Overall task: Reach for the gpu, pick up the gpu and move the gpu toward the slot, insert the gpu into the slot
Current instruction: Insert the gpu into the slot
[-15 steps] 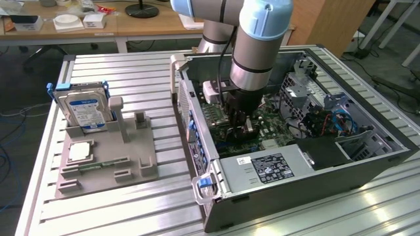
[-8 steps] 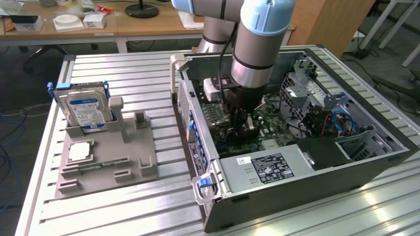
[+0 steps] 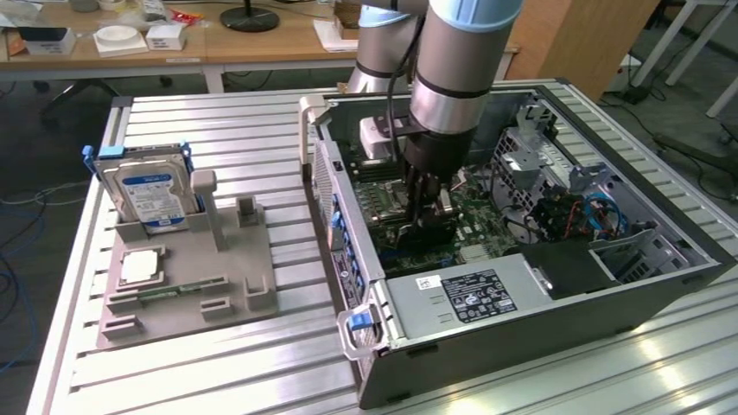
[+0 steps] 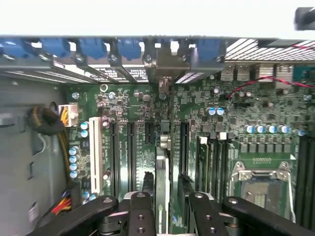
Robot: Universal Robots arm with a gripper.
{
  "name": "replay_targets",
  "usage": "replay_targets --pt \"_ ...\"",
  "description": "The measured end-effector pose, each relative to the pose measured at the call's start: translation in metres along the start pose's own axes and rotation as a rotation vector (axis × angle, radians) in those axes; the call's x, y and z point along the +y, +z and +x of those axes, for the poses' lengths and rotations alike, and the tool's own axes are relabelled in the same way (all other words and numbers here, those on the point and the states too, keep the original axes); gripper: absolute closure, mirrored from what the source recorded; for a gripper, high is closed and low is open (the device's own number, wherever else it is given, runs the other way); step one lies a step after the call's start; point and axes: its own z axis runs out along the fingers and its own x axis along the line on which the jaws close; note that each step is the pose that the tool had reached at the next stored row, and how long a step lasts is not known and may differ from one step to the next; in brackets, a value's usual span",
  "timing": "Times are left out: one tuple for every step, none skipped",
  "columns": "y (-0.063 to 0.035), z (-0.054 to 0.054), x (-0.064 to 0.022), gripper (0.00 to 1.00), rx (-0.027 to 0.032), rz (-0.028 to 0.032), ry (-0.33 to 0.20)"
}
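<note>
Status: reach and pickup look done, I'm at the insert step. Can't confirm the card is seated.

Nearest in the exterior view, the open PC case point(image 3: 645, 285) lies on the tabletop point(image 3: 231, 121). At its near end sits the power supply point(image 3: 473, 296), with the drive cage and blue cables point(image 3: 600, 212) at 3 o'clock of it.

Mid-case, the claw point(image 4: 165, 196) is down over the motherboard point(image 4: 138, 157). Its fingers point(image 4: 142, 211) are part open around the gpu point(image 4: 161, 172), which I see edge-on between them, standing upright on the board. Its silver bracket point(image 4: 166, 61) sits at the rear wall's opening row, among the blue latches point(image 4: 91, 46). The slot is under the card edge, so I can't see the contacts. The neighbouring long connectors point(image 4: 130, 152) are bare. The processor socket point(image 4: 261, 179) is well apart from the card.

At 9 o'clock of the case, the grey fixture point(image 3: 185, 285) holds the hard drive point(image 3: 148, 192) upright, a square chip point(image 3: 141, 268) flat, and the memory stick point(image 3: 182, 288) lying in its groove.

Farthest back is a wooden desk point(image 3: 276, 39) with boxes.
</note>
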Motion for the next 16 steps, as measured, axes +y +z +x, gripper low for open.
replay_targets --pt "-0.0035 0.0 -0.0001 0.67 0.0 0.0002 0.0" --pt "-0.0071 -0.0001 -0.0002 0.67 0.0 0.0006 0.0" --pt "-0.0087 -0.0001 -0.0003 0.67 0.0001 0.001 0.0" --pt "-0.0086 -0.0001 -0.0003 0.67 -0.0002 0.0011 0.0" --pt "-0.0087 -0.0001 -0.0003 0.67 -0.0001 0.0011 0.0" --pt "-0.0086 -0.0001 -0.0003 0.68 -0.0002 0.0011 0.0" --pt "-0.0087 -0.0001 -0.0003 0.68 -0.0001 0.0011 0.0" --pt "-0.0087 -0.0001 -0.0002 0.75 0.0 0.001 0.0" --pt "-0.0087 -0.0001 -0.0003 0.8 0.0 0.001 0.0" --pt "-0.0087 -0.0001 -0.0003 0.86 0.0 0.001 0.0" --pt "-0.0087 -0.0001 -0.0003 0.9 0.0 0.001 0.0" --pt "-0.0087 -0.0001 -0.0003 0.9 0.0 0.001 0.0" --pt "-0.0087 -0.0001 -0.0003 0.9 -0.0001 0.001 0.0" --pt "-0.0087 -0.0001 -0.0003 0.9 0.0 0.001 0.0" --pt "-0.0087 -0.0001 -0.0002 0.9 0.0 0.001 0.0" --pt "-0.0087 -0.0001 -0.0003 0.9 -0.0001 0.001 0.0"
